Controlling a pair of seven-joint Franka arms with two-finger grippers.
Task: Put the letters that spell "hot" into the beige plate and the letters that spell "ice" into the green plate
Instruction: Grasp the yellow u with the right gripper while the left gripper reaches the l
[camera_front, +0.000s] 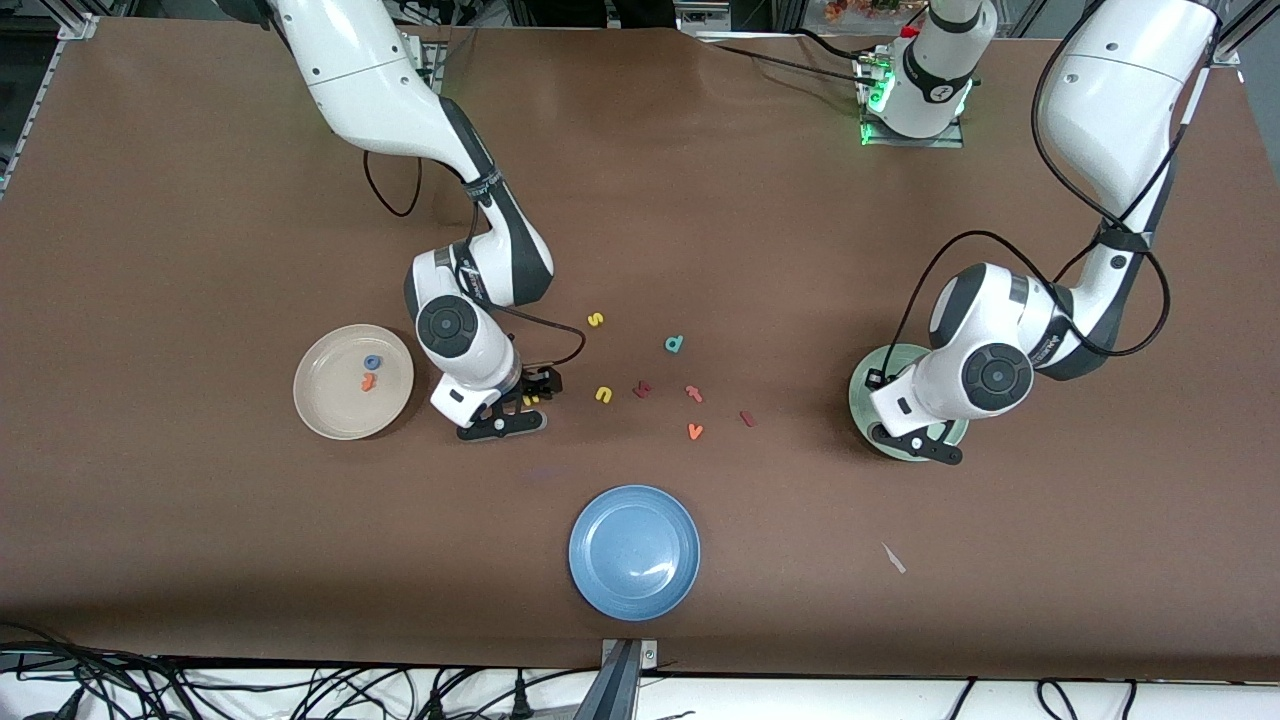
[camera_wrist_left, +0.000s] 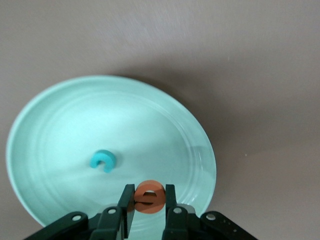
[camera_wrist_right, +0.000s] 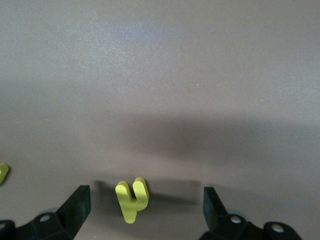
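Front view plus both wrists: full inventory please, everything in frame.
beige plate: 1, cream, toward the right arm's end
blue o: 1, blue, in beige plate
orange t: 1, orange, in beige plate
green plate: 1, mint, toward the left arm's end
teal c: 1, teal, in green plate
orange e: 1, orange, gripped over green plate
yellow h: 1, yellow, on table beside beige plate
blue plate: 1, blue, nearest the front camera
loose letters: 7, mid-table: yellow s, yellow u, teal d, dark red i, red t, orange v, one dark red, unreadable
white scrap: 1, white, on table
left tool: 1, black, shut on orange e
right tool: 1, black, open around yellow h
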